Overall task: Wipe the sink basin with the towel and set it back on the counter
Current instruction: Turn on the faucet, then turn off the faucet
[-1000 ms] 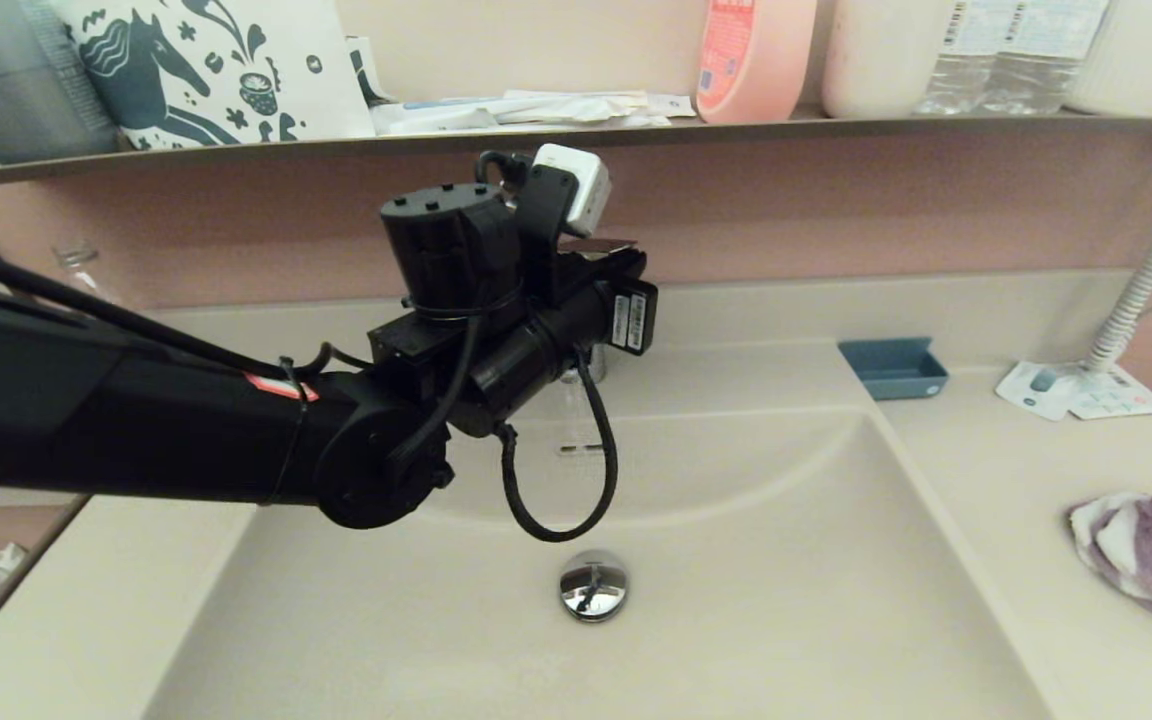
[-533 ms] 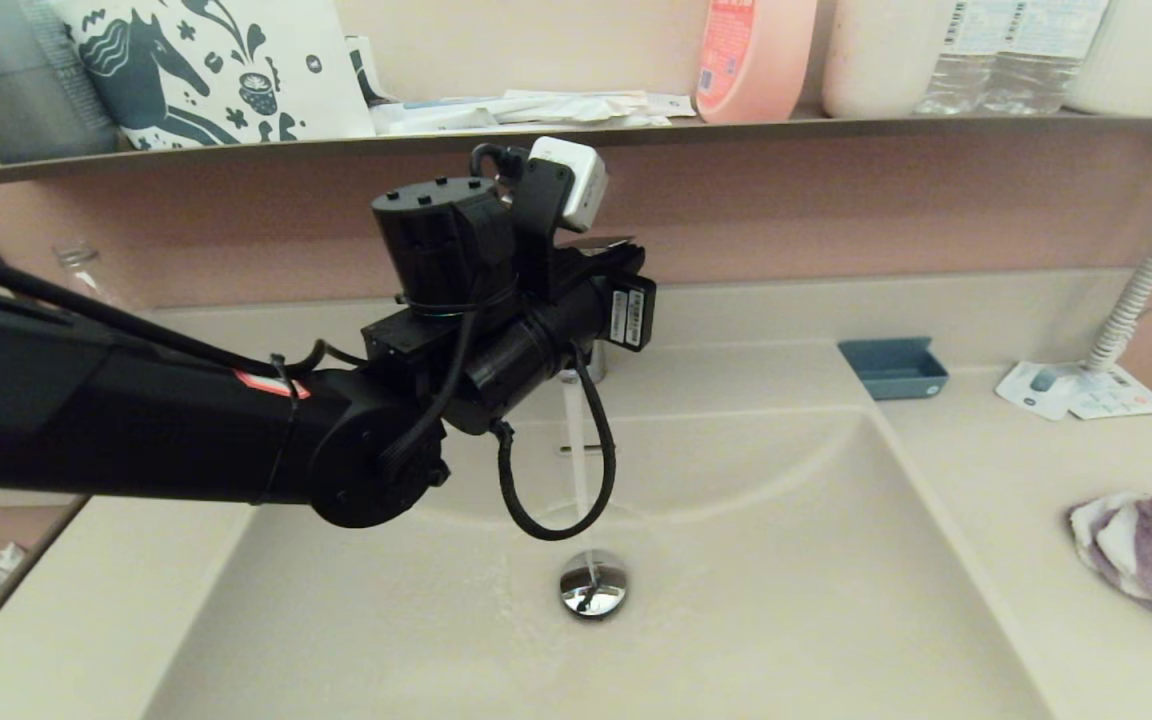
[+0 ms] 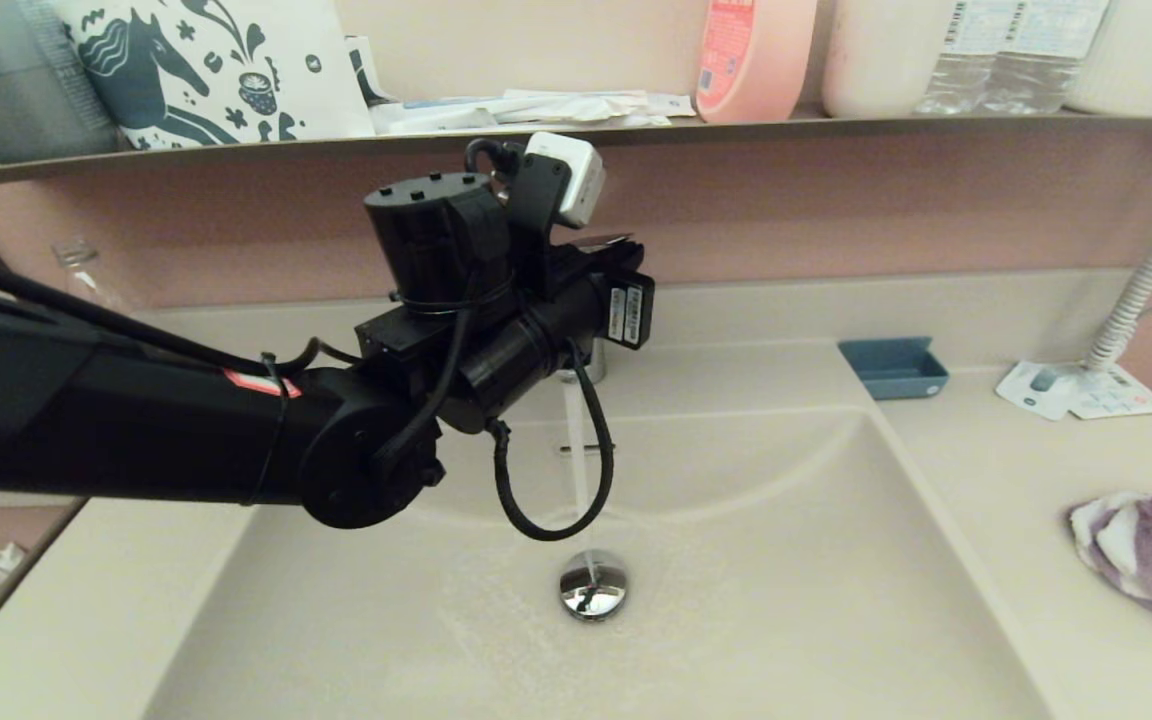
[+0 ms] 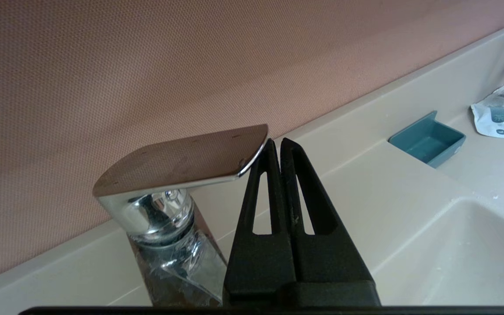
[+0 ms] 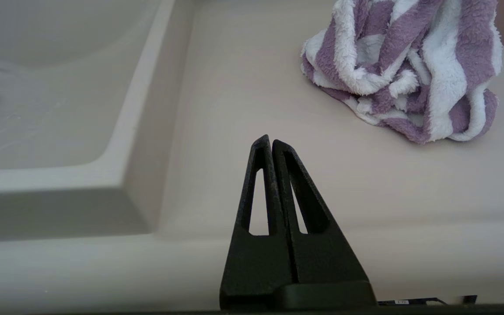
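Observation:
The cream sink basin [image 3: 786, 600] has a chrome drain plug [image 3: 593, 585] and an overflow slot [image 3: 581, 449]. Water streams from the tap onto the plug. The purple-and-white striped towel [image 3: 1151, 555] [image 5: 405, 70] lies bunched on the counter [image 3: 1026, 480] at the right. My left gripper [image 4: 277, 142] is shut, its tips under the raised edge of the chrome tap lever [image 4: 182, 159]; in the head view its fingers are hidden behind the wrist [image 3: 496, 300]. My right gripper [image 5: 268, 141] is shut and empty, low over the counter [image 5: 243, 87] short of the towel.
A small blue tray [image 3: 894, 366] [image 4: 427, 139] sits at the basin's back right corner. A white leaflet [image 3: 1076, 390] and a coiled hose [image 3: 1151, 270] are at far right. A dark-edged shelf [image 3: 636, 128] above holds bottles and a printed bag.
Water started running from the tap into the basin. My left arm rose slightly with the lever.

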Robot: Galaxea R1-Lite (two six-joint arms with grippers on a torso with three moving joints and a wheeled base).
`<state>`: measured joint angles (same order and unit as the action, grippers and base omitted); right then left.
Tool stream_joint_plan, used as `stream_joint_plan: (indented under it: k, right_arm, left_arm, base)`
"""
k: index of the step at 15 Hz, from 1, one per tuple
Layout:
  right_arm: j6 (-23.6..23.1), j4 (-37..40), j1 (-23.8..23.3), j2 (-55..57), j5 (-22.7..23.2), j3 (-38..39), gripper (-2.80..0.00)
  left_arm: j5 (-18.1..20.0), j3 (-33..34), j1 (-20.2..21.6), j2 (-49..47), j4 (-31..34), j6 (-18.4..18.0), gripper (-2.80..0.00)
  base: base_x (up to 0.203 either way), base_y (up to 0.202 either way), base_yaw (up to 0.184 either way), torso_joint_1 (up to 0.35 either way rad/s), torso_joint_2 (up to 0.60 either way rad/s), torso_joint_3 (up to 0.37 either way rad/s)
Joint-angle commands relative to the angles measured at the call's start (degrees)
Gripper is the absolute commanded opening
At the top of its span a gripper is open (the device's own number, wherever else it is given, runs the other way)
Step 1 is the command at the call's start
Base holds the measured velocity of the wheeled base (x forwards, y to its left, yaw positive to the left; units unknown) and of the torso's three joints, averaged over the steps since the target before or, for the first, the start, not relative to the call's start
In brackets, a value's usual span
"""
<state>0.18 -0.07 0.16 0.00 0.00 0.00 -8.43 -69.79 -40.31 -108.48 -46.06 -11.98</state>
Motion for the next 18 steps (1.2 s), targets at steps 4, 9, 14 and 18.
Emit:
stream_joint_plan:
  k: [4, 9, 14, 18]
  right_arm:
    - [0.01, -0.01, 0.02, 0.0, 0.0, 0.0, -2.8]
    - [-0.01, -0.01, 0.02, 0.0, 0.0, 0.0, -2.8]
    - [-0.01, -0.01, 0.02, 0.0, 0.0, 0.0, -2.8]
    - [0.01, -0.01, 0.02, 0.0, 0.0, 0.0, -2.8]
  left_arm:
    - [-0.06, 3.45, -0.35, 2.41, -0.51, 0.11, -2.8]
    - [0.35, 4.31, 1.47, 4.59, -0.26, 0.11, -2.8]
    - [1.29, 4.77, 2.23, 5.78, -0.17, 0.11, -2.8]
    - [1.58, 5.35, 2.26, 6.88, -0.09, 0.11, -2.8]
  base:
    - [0.0, 0.0, 0.0, 0.0, 0.0, 0.0]
    - [0.0, 0.0, 0.0, 0.0, 0.0, 0.0]
    - [0.0, 0.0, 0.0, 0.0, 0.0, 0.0]
    - [0.0, 0.0, 0.0, 0.0, 0.0, 0.0]
